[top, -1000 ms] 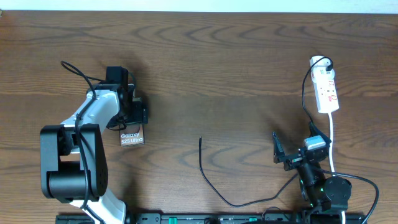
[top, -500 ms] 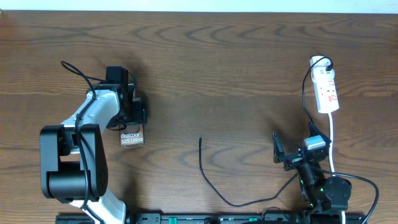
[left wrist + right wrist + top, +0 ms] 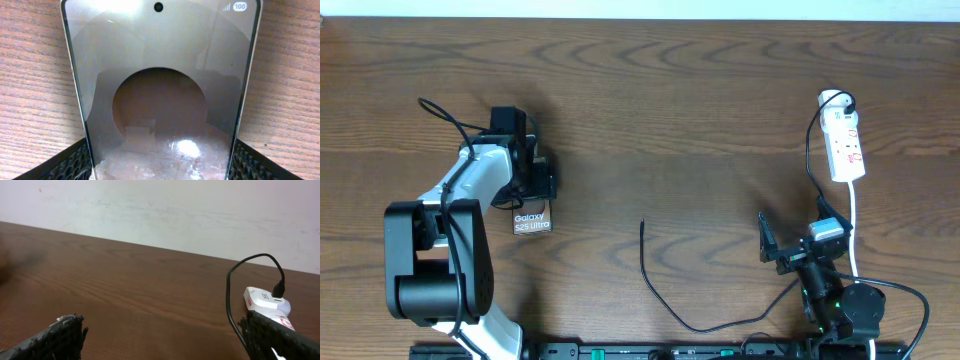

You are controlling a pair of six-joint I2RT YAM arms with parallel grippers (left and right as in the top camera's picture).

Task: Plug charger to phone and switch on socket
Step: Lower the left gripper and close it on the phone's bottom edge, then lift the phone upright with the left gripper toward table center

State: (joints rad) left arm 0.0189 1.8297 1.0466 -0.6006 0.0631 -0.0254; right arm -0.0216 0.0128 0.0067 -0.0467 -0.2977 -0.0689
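Note:
The phone (image 3: pixel 532 221) lies flat at the table's left, its "Galaxy" lettering showing below my left gripper (image 3: pixel 532 192). In the left wrist view the phone (image 3: pixel 160 75) fills the frame, and the left gripper (image 3: pixel 160 170) is shut on it, with black fingers (image 3: pixel 70 162) pressed to both long edges. The charger cable (image 3: pixel 655 285) ends in a free plug tip at table centre. It runs right to the white adapter (image 3: pixel 832 99), plugged into the socket (image 3: pixel 847 150). My right gripper (image 3: pixel 792 235) stands open below the socket; the right gripper (image 3: pixel 165 340) holds nothing.
The socket's white cord (image 3: pixel 854 225) runs down past the right arm. The right wrist view shows the cable (image 3: pixel 229 295), the adapter (image 3: pixel 262 299) and a pale wall behind the table's far edge. The black cable lies on the wood between the arms.

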